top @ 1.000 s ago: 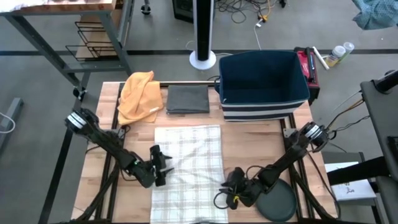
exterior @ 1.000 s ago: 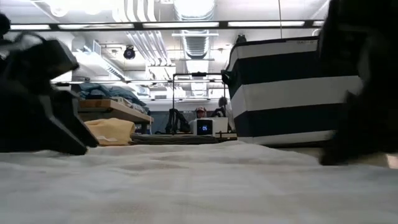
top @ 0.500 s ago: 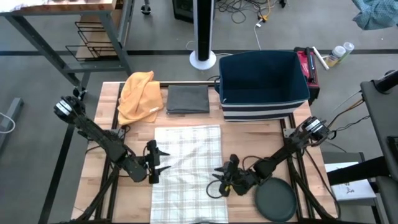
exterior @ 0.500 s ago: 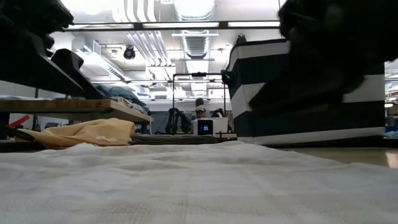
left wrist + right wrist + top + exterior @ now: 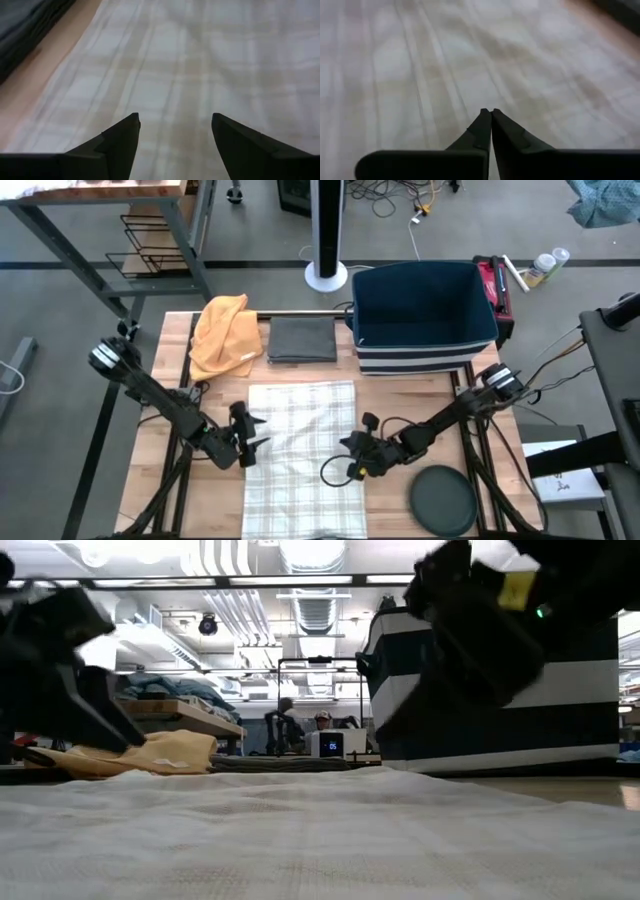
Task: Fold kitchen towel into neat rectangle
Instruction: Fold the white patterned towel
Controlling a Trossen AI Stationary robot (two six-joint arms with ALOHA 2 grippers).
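The kitchen towel (image 5: 303,455), white with a faint plaid, lies spread flat on the wooden table; it also fills the left wrist view (image 5: 200,60) and the right wrist view (image 5: 445,60). My left gripper (image 5: 252,438) (image 5: 175,117) hovers open over the towel's left edge. My right gripper (image 5: 347,446) (image 5: 491,111) is shut over the towel's right part, with nothing between its fingers. In the low view both dark grippers, the left (image 5: 60,670) and the right (image 5: 480,630), stand above the cloth.
At the table's far side lie a yellow cloth (image 5: 225,335) and a folded dark grey cloth (image 5: 302,340). A navy striped bin (image 5: 422,315) stands at the far right. A dark round disc (image 5: 443,500) lies near the right front corner.
My right gripper has moved toward the table's far side, staying over the towel's right part. It has rolled about its axis and shut its fingers. My left gripper has drawn back a little toward the table's left edge and stays open. The towel lies as before.
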